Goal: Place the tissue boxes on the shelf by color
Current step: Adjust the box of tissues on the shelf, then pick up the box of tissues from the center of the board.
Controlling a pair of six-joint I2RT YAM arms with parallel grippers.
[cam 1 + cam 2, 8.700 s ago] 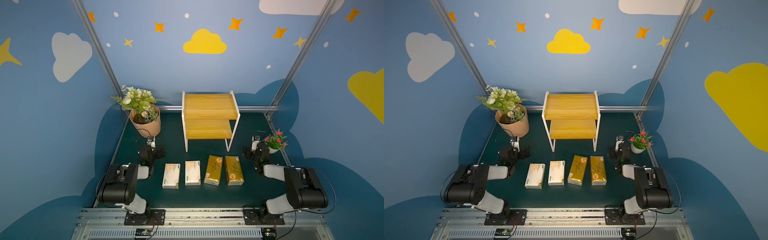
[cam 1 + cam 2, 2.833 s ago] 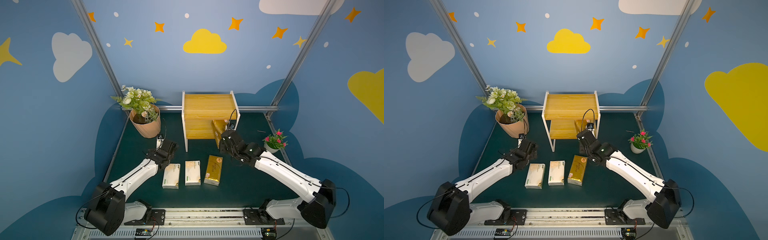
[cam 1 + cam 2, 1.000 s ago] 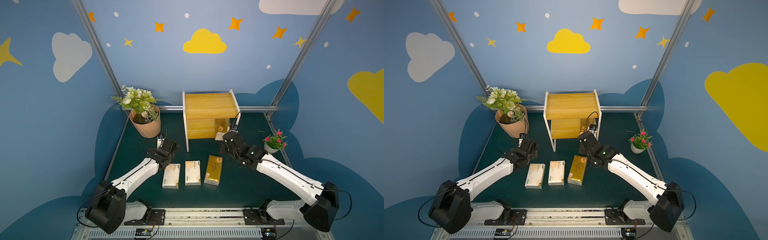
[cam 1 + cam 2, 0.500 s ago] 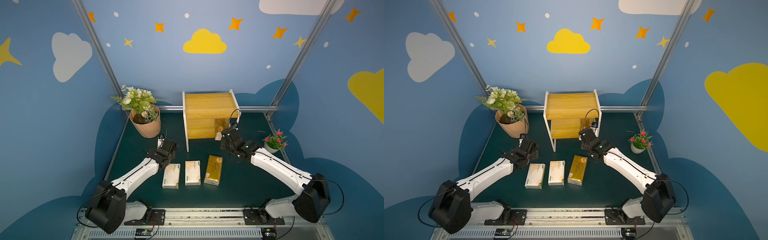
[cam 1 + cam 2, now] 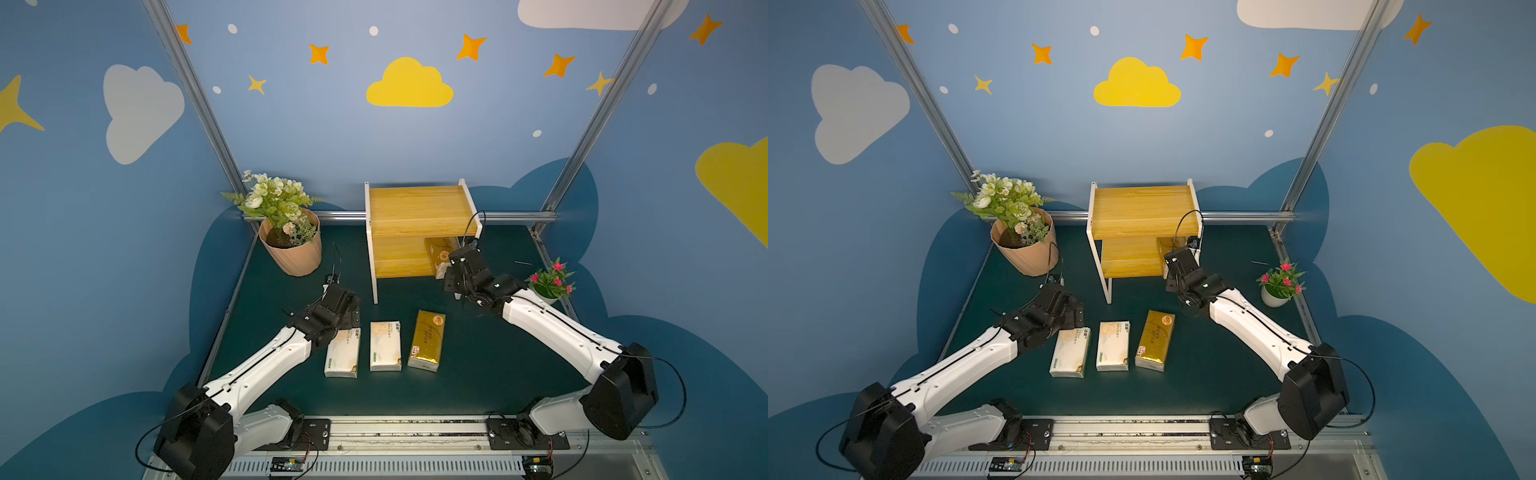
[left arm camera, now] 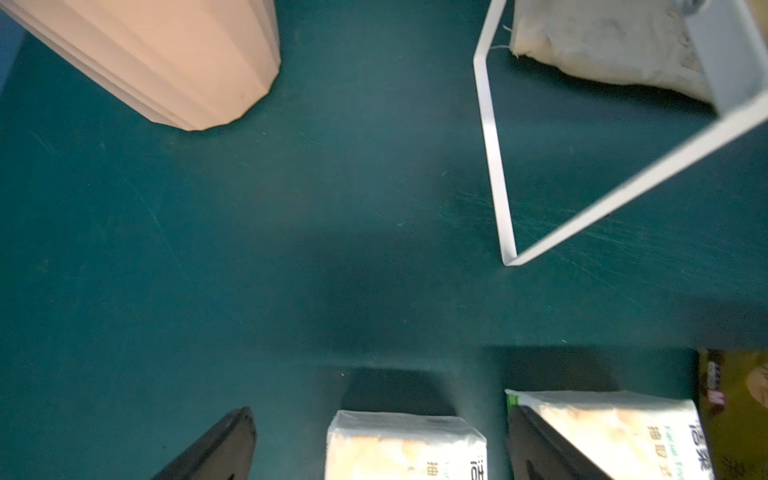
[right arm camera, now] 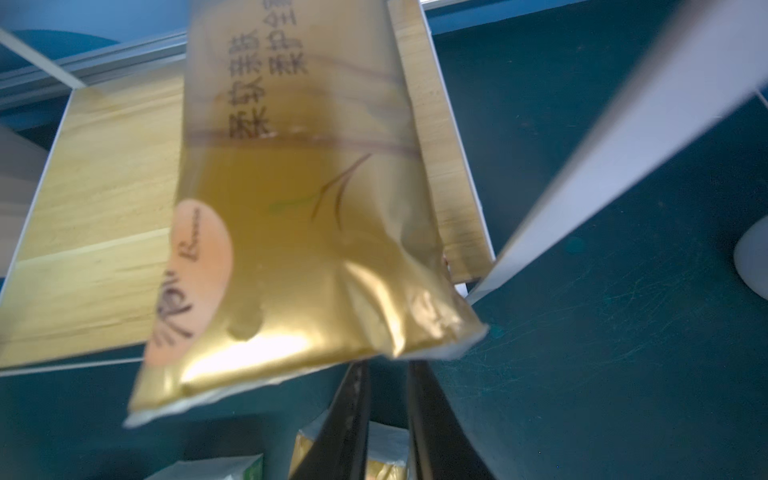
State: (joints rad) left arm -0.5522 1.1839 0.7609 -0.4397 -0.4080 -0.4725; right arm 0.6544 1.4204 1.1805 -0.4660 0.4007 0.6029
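Lying on shelf (image 7: 104, 166) past right gripper (image 7: 386, 365): gold pack (image 7: 299, 208) | jaws slightly parted, empty | left gripper (image 6: 380, 411) wide open

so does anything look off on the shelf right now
The gold pack on the lower shelf board sits skewed, and its crumpled near end overhangs the board's front edge. Nothing else stands out.

Shiny gold tissue pack (image 7: 299, 208), peach round mark, yellow wood-grain shelf (image 5: 415, 203)
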